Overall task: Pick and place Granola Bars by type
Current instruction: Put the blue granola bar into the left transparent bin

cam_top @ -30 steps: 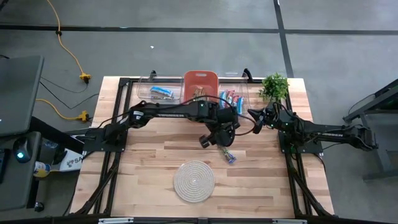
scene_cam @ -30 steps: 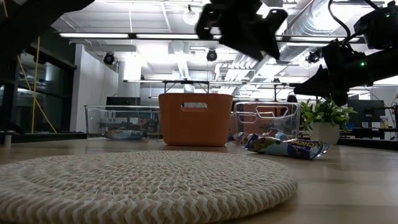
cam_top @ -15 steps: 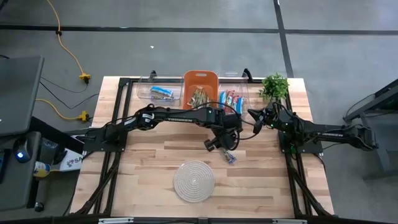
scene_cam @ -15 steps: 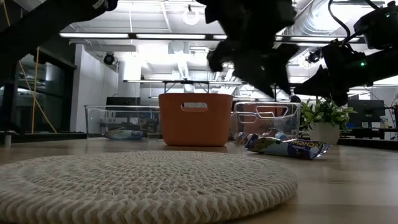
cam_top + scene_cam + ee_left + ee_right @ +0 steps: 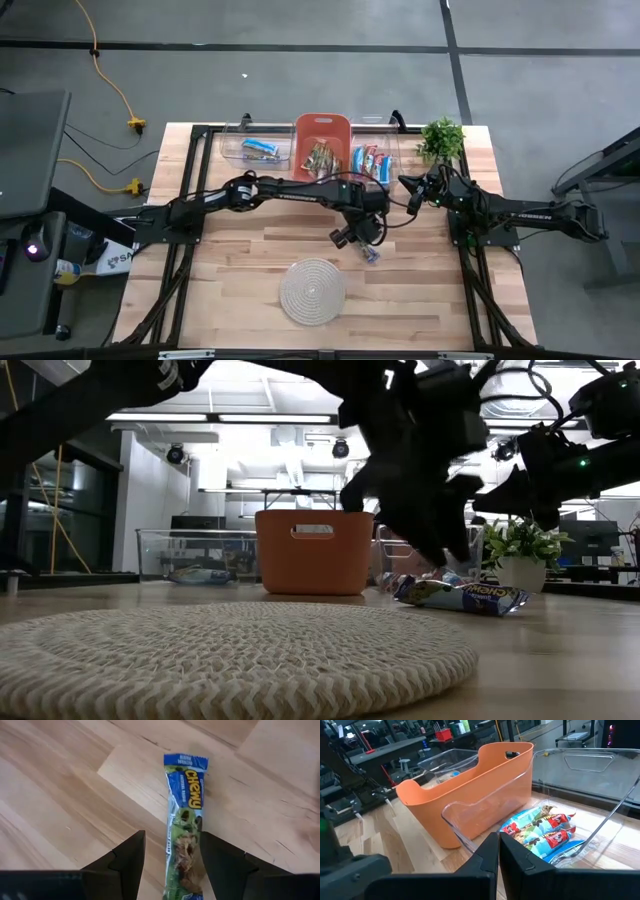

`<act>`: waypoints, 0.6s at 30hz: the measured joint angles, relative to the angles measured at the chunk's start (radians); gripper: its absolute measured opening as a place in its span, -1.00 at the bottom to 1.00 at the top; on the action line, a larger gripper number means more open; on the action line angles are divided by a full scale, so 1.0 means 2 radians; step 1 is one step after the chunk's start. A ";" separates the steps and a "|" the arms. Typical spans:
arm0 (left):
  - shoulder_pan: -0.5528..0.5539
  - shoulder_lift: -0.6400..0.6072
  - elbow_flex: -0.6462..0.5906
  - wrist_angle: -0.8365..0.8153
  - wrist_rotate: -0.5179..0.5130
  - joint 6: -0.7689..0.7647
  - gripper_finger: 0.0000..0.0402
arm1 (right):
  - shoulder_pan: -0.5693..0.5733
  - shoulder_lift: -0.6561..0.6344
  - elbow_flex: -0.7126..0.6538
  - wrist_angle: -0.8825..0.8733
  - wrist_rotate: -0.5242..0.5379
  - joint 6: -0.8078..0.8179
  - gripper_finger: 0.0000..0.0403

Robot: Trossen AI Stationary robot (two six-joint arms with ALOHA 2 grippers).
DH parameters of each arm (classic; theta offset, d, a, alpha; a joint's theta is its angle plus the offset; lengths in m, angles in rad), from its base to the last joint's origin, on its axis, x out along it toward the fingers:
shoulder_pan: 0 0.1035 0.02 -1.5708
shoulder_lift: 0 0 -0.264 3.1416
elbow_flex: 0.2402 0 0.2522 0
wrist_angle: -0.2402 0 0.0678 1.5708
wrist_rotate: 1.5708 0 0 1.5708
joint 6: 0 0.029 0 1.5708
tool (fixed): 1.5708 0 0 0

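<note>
One granola bar (image 5: 184, 815) in a blue-and-green wrapper lies flat on the wooden table (image 5: 240, 250), right of the middle. My left gripper (image 5: 172, 870) hangs open just above it, slanting down, one finger on either side of the bar's near half; I see no contact. In the high view it (image 5: 362, 238) stands just beside the bar (image 5: 372, 254). My right gripper (image 5: 498, 855) waits shut at the right (image 5: 408, 185), facing the bins. More bars lie in the far bins: blue (image 5: 258, 148), tan (image 5: 320, 157), red-and-blue (image 5: 370, 160).
Three bins stand along the far edge: a clear one (image 5: 240, 140), an orange one (image 5: 322, 125), and a clear one (image 5: 385, 140). A potted plant (image 5: 441, 138) stands at the far right. A round rope mat (image 5: 312, 288) lies near the front, left of the bar.
My left gripper has come down toward the bar on the table, moving a little toward the near edge, and has rolled slightly. It has stayed open. The bar has not moved.
</note>
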 joint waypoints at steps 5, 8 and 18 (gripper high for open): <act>-0.001 0.002 0.001 0.001 0.000 0.011 -0.08 | 0.000 0.000 0.000 -0.001 0.000 0.000 -1.00; -0.001 0.004 0.001 -0.006 0.000 0.022 -0.08 | 0.000 0.000 0.000 -0.002 0.000 0.000 -1.00; -0.001 0.004 0.001 -0.028 -0.001 0.035 -0.08 | 0.000 0.000 0.000 -0.002 0.000 0.000 -1.00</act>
